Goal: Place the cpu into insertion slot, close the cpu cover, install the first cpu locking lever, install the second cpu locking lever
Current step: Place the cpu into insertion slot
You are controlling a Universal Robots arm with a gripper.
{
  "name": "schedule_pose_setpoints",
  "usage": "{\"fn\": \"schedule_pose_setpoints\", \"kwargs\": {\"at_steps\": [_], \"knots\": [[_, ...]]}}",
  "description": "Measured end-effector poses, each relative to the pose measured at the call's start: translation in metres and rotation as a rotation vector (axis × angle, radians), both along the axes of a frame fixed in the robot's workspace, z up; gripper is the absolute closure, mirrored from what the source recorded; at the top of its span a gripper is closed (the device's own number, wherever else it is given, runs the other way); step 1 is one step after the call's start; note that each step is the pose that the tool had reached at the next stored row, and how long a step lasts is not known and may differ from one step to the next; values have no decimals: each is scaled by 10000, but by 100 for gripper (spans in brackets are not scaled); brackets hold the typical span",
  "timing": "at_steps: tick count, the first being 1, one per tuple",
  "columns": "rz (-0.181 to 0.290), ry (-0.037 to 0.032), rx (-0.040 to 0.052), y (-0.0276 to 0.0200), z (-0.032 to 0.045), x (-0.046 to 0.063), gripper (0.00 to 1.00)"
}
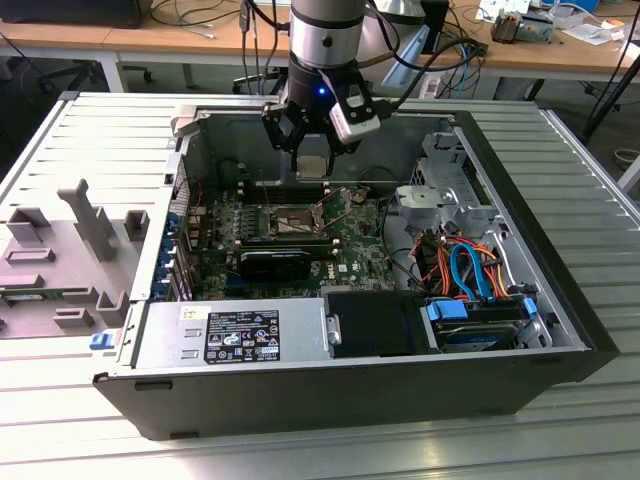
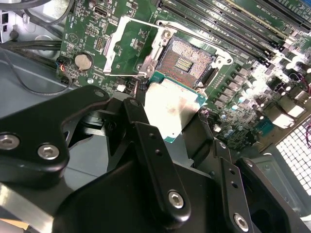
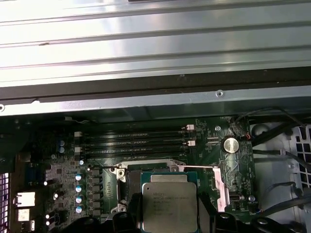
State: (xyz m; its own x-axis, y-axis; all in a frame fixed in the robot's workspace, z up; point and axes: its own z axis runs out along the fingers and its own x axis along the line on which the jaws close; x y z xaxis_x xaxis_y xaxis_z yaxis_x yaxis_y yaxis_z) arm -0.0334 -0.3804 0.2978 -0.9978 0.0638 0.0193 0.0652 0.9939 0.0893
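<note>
Lying open, the computer case point(image 1: 300, 395) is seen whole in the exterior view. The green motherboard point(image 1: 350, 250) on its floor is partly blocked by the gripper point(image 1: 312, 160), which is hung over the board's far part. Locking levers can't be made out with confidence. In the first wrist view the cpu's lower edge is cut off by the frame, and much of the socket is hidden behind the chip. Fingers point(image 2: 143, 131) are clamped on the cpu point(image 2: 175, 109) by two opposite edges, with one corner masked by a finger. The cpu cover point(image 2: 154, 41) is swung open and laid back beside the insertion slot point(image 2: 187, 60). The slot's contact grid is exposed. The cpu is held above the slot, clear of it.
</note>
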Motion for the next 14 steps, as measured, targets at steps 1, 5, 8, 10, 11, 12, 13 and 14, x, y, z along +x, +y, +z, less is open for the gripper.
{"fn": "schedule_pose_setpoints", "kwargs": {"at_steps": [1,5,8,10,11,12,13,14], "knots": [[-17,0,0,0,0,0,45],[-111,0,0,0,-1,0,45],[-159,0,0,0,-1,0,45],[-212,0,0,0,-1,0,45],[-233,0,0,0,-2,0,45],[-242,0,0,0,-2,0,45],[-254,0,0,0,-2,0,45],[-269,0,-1,0,-2,0,45]]}}
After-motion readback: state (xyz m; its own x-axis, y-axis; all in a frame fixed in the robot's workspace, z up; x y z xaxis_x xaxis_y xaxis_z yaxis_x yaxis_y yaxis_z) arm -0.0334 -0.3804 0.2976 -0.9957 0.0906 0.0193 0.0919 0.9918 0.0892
